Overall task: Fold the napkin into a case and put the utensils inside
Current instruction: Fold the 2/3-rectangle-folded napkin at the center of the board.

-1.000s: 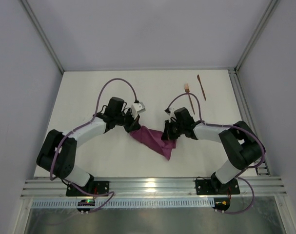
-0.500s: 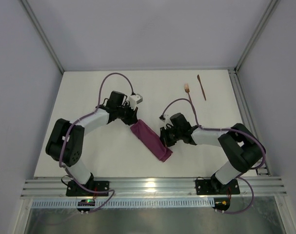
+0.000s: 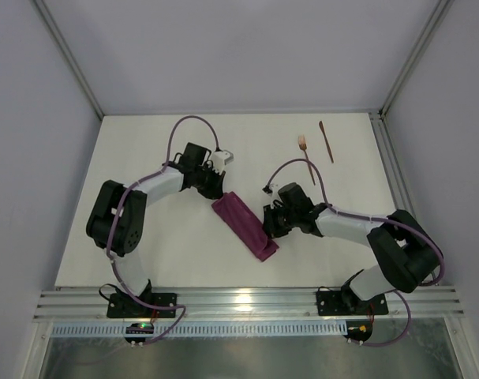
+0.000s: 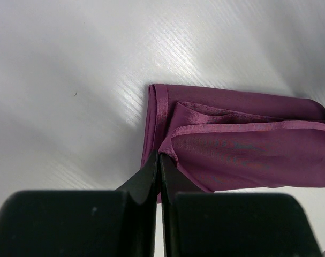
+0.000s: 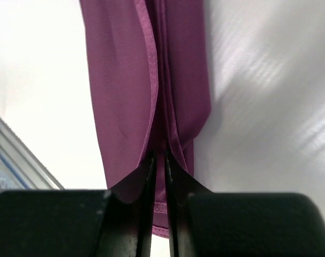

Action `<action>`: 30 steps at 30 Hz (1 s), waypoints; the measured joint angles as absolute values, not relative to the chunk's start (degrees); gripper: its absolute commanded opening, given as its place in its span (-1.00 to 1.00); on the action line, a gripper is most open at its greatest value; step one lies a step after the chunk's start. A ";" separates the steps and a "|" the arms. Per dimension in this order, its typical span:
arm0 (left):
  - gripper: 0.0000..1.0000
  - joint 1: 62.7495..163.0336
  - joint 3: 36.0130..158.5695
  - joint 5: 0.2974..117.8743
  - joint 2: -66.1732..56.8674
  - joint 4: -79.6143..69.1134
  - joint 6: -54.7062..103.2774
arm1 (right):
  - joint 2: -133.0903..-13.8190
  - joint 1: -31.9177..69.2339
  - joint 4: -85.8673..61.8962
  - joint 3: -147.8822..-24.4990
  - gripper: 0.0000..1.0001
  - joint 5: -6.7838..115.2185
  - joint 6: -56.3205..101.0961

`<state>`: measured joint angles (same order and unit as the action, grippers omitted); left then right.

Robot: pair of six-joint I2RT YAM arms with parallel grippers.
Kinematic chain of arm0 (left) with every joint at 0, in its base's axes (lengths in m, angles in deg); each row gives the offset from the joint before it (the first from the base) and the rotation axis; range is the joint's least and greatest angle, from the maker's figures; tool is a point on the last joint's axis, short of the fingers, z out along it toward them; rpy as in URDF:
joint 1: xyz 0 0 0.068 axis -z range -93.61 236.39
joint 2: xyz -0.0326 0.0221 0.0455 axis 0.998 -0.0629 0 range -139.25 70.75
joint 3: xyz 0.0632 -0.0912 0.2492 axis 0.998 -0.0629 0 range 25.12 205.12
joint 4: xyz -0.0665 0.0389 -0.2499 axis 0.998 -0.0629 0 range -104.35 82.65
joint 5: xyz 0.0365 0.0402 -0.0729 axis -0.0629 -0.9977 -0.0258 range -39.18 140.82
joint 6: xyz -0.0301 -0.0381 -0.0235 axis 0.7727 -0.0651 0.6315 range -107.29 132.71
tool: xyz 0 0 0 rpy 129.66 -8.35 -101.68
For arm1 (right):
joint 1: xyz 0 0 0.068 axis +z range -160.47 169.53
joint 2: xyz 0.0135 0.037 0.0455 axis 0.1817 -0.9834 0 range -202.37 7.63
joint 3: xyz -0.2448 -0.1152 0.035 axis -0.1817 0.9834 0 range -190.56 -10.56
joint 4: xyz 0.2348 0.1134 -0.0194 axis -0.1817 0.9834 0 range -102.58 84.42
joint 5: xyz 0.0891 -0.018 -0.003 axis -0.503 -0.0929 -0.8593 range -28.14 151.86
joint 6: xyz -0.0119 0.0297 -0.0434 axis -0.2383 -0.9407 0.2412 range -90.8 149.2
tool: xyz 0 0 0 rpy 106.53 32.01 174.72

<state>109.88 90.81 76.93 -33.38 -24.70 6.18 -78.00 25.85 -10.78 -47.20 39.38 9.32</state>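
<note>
1. The napkin (image 3: pixel 245 227) lies near the middle of the tabletop (image 3: pixel 144 142) as a narrow oblong strip. It runs on a slant from the centre toward the near right.
2. The left gripper (image 3: pixel 216 192) is at the strip's far-left end. In its wrist view the jaws are pressed together, nipping the cloth where a hemmed layer curls at that end.
3. The right gripper (image 3: pixel 267 230) is at the near-right end. Its jaws stand almost together with nothing caught in the thin slit between them.
4. The fork (image 3: pixel 305 154) and knife (image 3: pixel 326 140) lie side by side near the far right corner, well apart from the cloth and from both arms.
5. The cloth looks thin, limp and light, with a slight sheen. The layers will likely slide over each other and spring open if let go carelessly.
6. The hemmed edges look like the best places to grip, since the stitching gives the fingers something firmer to hold. A pinch in the middle would likely drag every layer along and spoil the fold.
7. The cutlery looks slim, stiff and smooth, and it lies flat on the tabletop. A pinch across a handle seems best, and a slip looks likely.
8. As a judgement, the folding looks well along, while loading the cutlery is not yet begun.
</note>
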 measured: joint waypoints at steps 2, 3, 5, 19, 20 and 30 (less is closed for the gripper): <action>-1.00 109.88 91.01 76.80 -33.38 -24.96 6.16 | -76.27 25.87 -8.57 -47.48 -0.62 42.22 9.10; -1.00 109.88 91.10 76.76 -33.38 -25.00 6.16 | -75.35 25.89 -7.50 -47.61 -0.57 43.68 9.06; -1.00 109.88 91.25 76.69 -33.38 -25.11 6.16 | -73.34 25.91 -5.66 -47.83 -0.54 46.77 9.06; -1.00 109.88 91.47 76.41 -33.38 -25.29 6.05 | -67.11 25.93 -6.01 -48.69 0.06 49.56 12.12; -1.00 109.88 91.47 76.41 -33.38 -25.29 6.05 | -67.55 25.96 -6.65 -48.47 0.06 49.15 12.30; -0.93 109.88 91.47 76.43 -33.38 -25.31 6.01 | -74.09 25.93 -10.67 -44.47 -0.23 45.94 12.69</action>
